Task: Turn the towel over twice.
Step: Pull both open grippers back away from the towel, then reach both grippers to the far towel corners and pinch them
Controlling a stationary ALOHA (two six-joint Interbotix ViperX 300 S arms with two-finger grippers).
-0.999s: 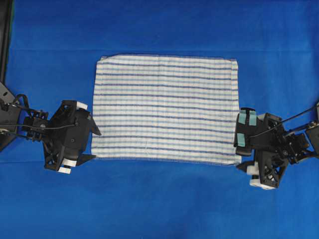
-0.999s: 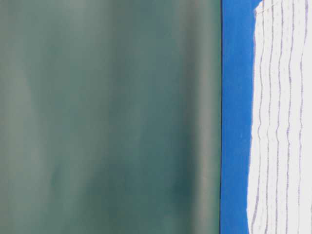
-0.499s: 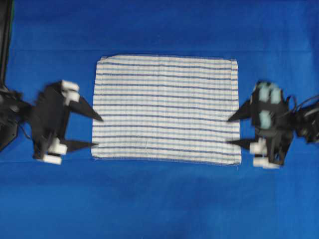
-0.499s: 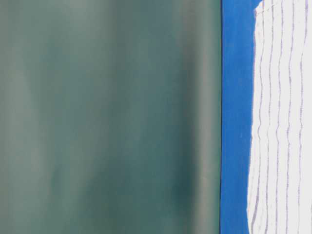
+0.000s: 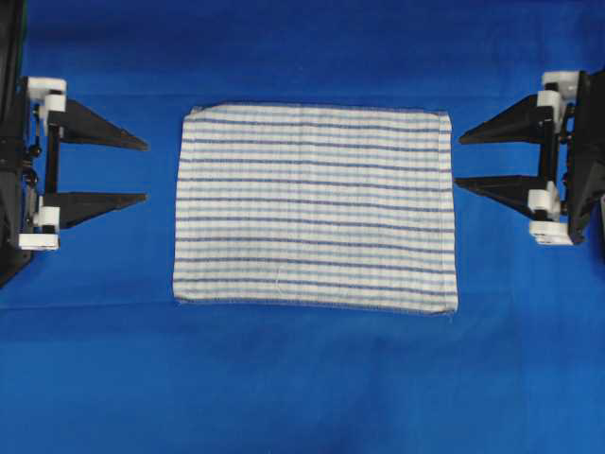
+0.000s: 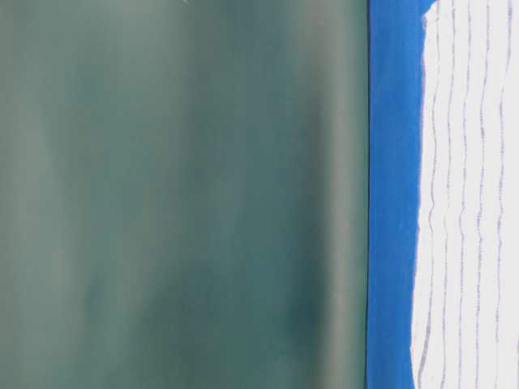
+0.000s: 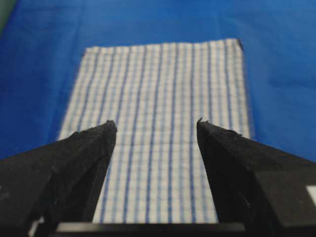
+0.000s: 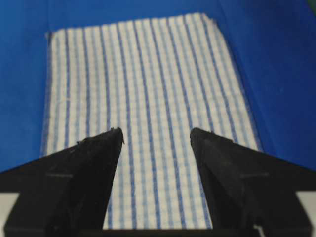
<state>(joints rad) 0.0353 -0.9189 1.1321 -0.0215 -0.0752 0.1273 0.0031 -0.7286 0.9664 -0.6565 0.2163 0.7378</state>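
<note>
Towel (image 5: 315,206): rectangular white woven cloth, dark and light blue stripes, faint check in wrist views, spread flat mid-desk on plain blue cloth (image 5: 302,388). Lies between both tools, touching neither. Left tool (image 5: 144,171): black pointed fingers spread apart, holding nothing, just off towel's left edge. Right tool (image 5: 459,161): spread wide, empty, beside right edge.

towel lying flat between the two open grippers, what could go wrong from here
1. The towel lies flat on the blue cloth, so a gripper pinching its edge might catch that cloth as well.
2. The left gripper and right gripper are both open and clear of the towel, opposite its upper half; grips there could make it turn unevenly and crumple.
</note>
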